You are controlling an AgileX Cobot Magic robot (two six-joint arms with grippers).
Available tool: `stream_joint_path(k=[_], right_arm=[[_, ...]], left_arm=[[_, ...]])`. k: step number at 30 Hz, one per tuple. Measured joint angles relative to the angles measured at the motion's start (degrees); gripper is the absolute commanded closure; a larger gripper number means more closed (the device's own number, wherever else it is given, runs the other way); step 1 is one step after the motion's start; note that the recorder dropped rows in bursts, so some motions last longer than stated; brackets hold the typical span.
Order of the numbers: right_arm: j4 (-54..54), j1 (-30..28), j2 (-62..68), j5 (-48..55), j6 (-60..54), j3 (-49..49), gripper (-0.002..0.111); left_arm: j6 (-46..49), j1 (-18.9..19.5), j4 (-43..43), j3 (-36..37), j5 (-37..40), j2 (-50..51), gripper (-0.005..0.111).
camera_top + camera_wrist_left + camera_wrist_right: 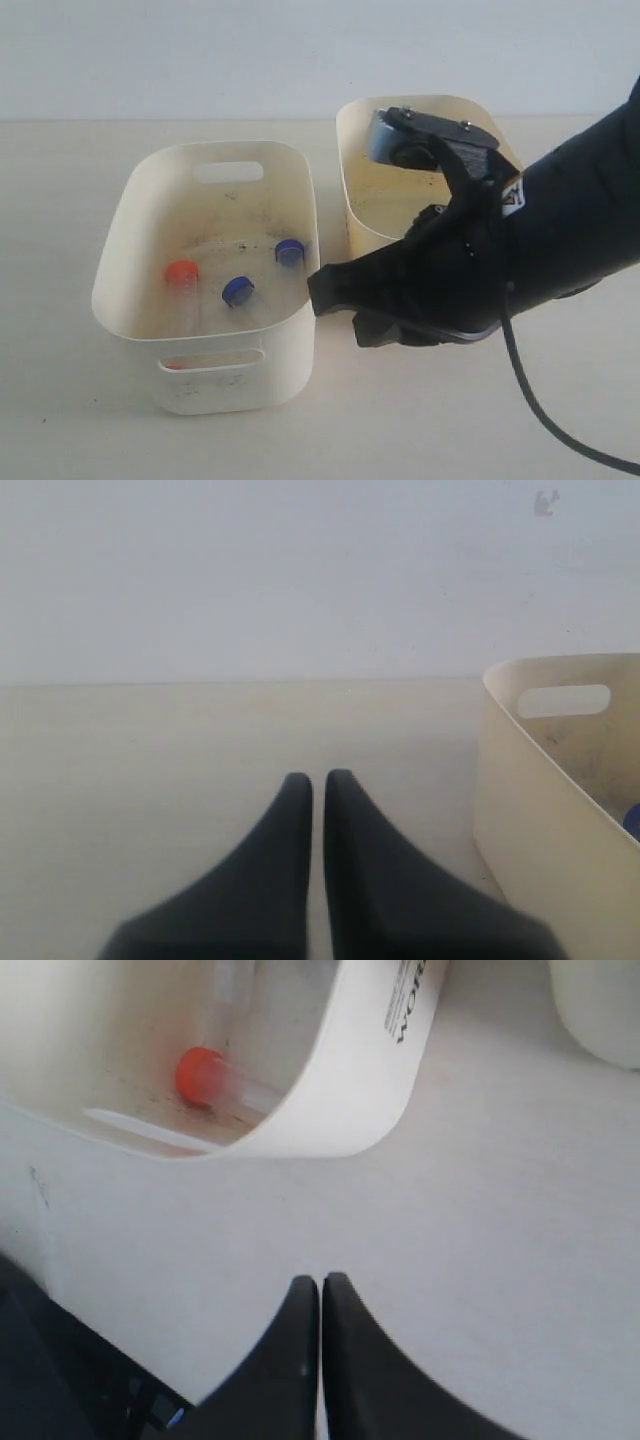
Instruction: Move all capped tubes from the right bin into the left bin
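Nearest the front edge of the worktop sits the left bin, pale, its floor scuffed dark. I count four capped tubes lying in it: an orange-capped tube toward the left wall, another by the front wall, a near blue-capped tube at mid-floor, and a far blue-capped tube by the right wall. My left hand hangs over bare worktop beside that bin's outer wall. Its fingers are drawn together to a thin slit with nothing between them.

Just right of the left bin, my right arm reaches in from the worktop's right edge and crosses in front of the right bin. Its dark front end is close to the left bin's right wall. Through the wrist camera I see my right hand fully closed and empty, fingertips pressed together above bare worktop just outside the left bin's curved, printed wall.

Farther back, toward the far edge, the yellower right bin stands just beside the left bin. On the left bin's floor lies the last orange-capped tube, its cap end facing my wrist camera, apart from the fingers.
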Motion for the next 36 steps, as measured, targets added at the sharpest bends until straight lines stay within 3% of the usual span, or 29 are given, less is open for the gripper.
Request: stream_joint_path(k=[5, 10, 19, 29, 36], right_arm=[[-2.05, 0.00, -5.56, -10.00, -0.56, 3.03, 0.107], [-0.83, -2.71, -16.17, -22.38, -1.23, 13.39, 0.107], [10.39, -21.24, -39.92, -32.99, 1.88, 34.47, 0.107], [11.96, -36.42, -68.07, -36.00, 0.45, 46.18, 0.107], [10.71, -39.12, -72.72, -34.32, -12.33, 47.65, 0.107]], left_arm=[[0.00, 0.00, 0.00, 0.00, 0.00, 0.00, 0.103], [0.00, 0.00, 0.00, 0.00, 0.00, 0.00, 0.103], [0.00, 0.00, 0.00, 0.00, 0.00, 0.00, 0.103], [0.00, 0.00, 0.00, 0.00, 0.00, 0.00, 0.103], [0.00, 0.00, 0.00, 0.00, 0.00, 0.00, 0.103]])
